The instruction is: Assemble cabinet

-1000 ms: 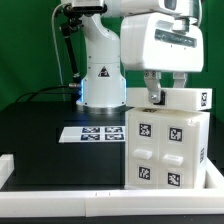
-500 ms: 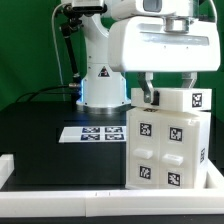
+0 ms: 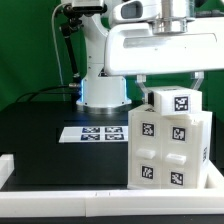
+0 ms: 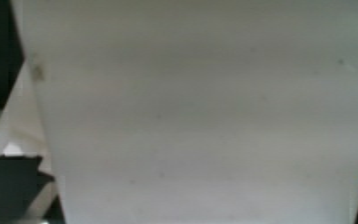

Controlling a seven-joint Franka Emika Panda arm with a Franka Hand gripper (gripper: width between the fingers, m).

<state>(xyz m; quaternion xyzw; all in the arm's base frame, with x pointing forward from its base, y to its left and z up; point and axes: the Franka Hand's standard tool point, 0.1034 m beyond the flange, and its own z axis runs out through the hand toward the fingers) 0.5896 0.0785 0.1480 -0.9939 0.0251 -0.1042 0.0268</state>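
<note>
The white cabinet body (image 3: 165,150) stands upright on the black table at the exterior view's right, with several marker tags on its front. My gripper (image 3: 169,88) hangs right above it. Its fingers (image 3: 141,84) stand on either side of a white cabinet top panel (image 3: 171,103) with one tag, which sits at the body's top edge. The gripper looks shut on this panel. In the wrist view the white panel (image 4: 202,120) fills nearly the whole picture and hides the fingertips.
The marker board (image 3: 92,133) lies flat on the black table left of the cabinet. The robot base (image 3: 100,85) stands behind it. A white rail (image 3: 60,195) runs along the table's front, with a white edge (image 3: 5,165) at the left.
The hand has turned in place. The top panel has turned with it over the cabinet body, its tag now facing front.
</note>
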